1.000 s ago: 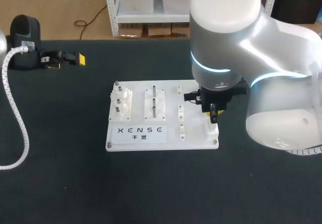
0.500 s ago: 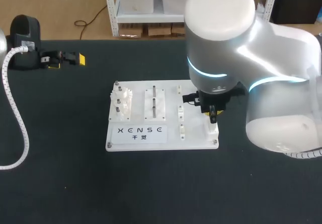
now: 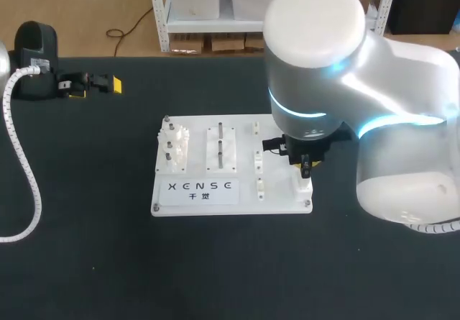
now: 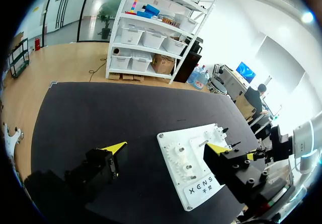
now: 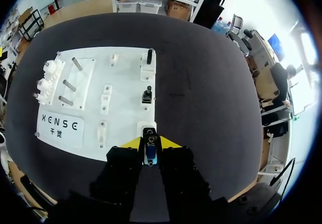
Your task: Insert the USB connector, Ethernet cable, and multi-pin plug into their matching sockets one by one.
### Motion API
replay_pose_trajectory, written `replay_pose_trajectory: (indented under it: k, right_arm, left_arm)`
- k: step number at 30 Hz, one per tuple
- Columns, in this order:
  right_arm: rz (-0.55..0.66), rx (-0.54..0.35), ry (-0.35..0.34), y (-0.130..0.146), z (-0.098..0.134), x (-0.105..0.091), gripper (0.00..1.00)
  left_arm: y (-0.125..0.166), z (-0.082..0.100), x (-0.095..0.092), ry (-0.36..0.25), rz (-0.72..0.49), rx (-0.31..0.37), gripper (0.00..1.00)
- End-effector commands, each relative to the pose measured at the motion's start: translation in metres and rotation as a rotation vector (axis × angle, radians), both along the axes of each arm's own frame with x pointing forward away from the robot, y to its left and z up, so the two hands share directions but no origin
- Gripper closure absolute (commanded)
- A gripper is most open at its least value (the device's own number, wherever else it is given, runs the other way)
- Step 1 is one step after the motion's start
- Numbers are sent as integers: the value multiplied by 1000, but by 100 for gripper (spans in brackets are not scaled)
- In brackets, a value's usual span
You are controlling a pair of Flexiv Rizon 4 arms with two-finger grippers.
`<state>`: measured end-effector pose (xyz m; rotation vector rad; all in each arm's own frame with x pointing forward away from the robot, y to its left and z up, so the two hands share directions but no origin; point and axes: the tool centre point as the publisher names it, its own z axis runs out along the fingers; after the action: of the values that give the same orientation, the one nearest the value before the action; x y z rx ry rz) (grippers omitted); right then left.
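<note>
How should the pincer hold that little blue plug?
By its back end, squeezed on two opposite sides, coming from above. The USB connector is long and thin, and the right pincer has it that way, leaving its front end free, aimed at the white socket block.

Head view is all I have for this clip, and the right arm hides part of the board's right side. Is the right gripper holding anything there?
Observer: Yes. In the right wrist view the right gripper is shut on a small blue and silver connector, right at a white socket block near the edge of the board.
Operator: Are the other sockets in that column filled?
Observer: Ahead of the gripper, a nearer dark plug and a far dark plug each sit at a white block of their own. I cannot tell how deep they are seated.
</note>
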<state>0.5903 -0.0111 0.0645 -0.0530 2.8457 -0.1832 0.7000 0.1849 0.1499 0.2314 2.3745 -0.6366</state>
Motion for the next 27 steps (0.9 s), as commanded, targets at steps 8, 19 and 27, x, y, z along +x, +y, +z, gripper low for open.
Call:
replay_pose_trajectory:
  k: [8, 19, 27]
  right_arm:
    - [-81, 19, 84, -11, -43, 6, 100]
    - [-81, 53, 147, -3, -52, 5, 100]
    - [-38, 103, 74, 6, -11, 2, 0]
  left_arm:
    - [0, 0, 0, 0, 0, 0, 0]
    - [0, 0, 0, 0, 0, 0, 0]
    - [0, 0, 0, 0, 0, 0, 0]
